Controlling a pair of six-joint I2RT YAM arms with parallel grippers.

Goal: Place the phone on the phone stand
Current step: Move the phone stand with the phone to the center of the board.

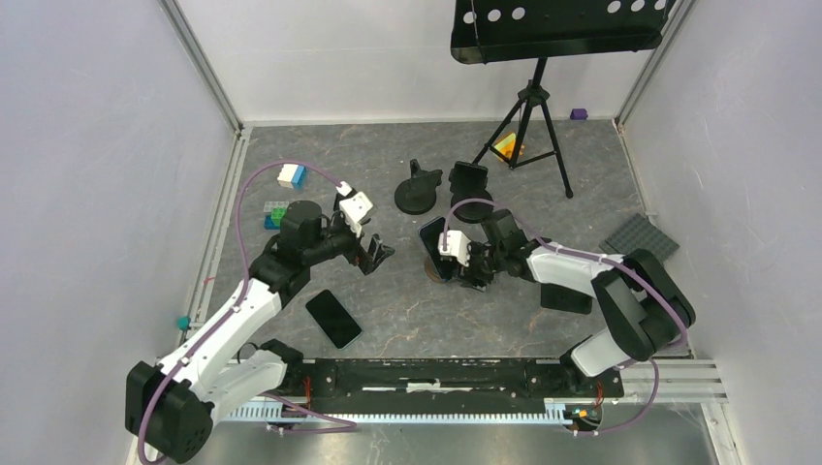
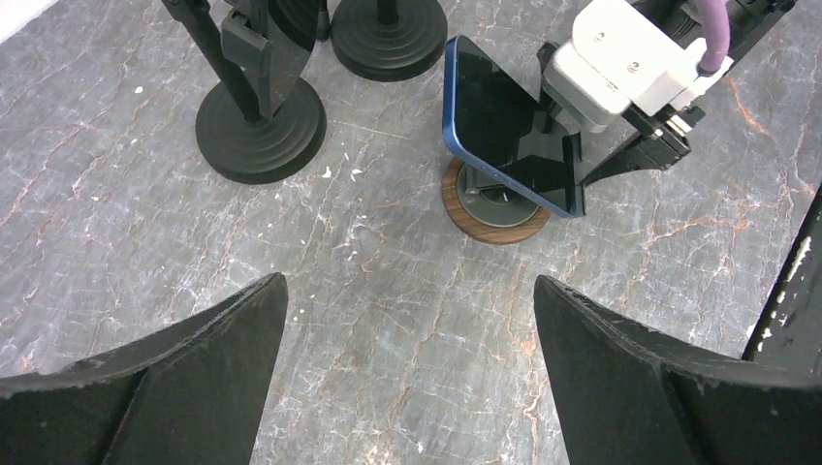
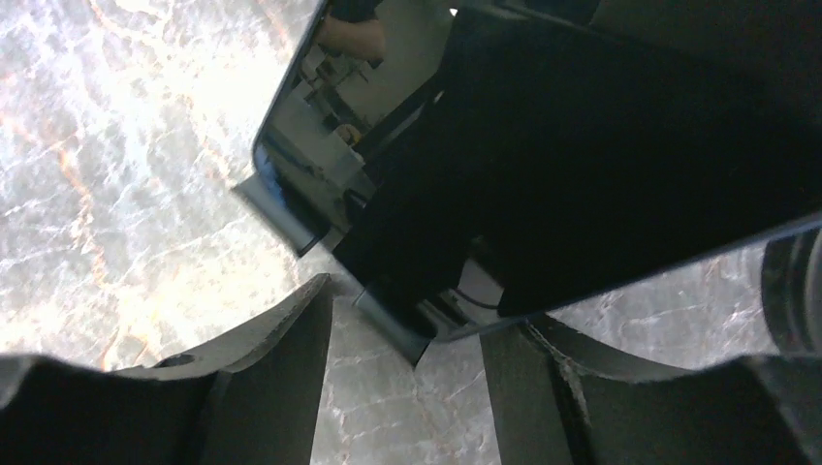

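Left wrist view: phone tilted over stand at 1 o'clock, left gripper wide open; right wrist view: right gripper straddles phone's edge, stand's two lips visible, grip unclear; top view only: spare phone flat, 8 o'clock of stand.

The phone has a blue rim and a black screen. The phone stand has a wood-brown base. The tabletop is grey marble, veined white and orange. A second phone, at the first's eight o'clock, is black.
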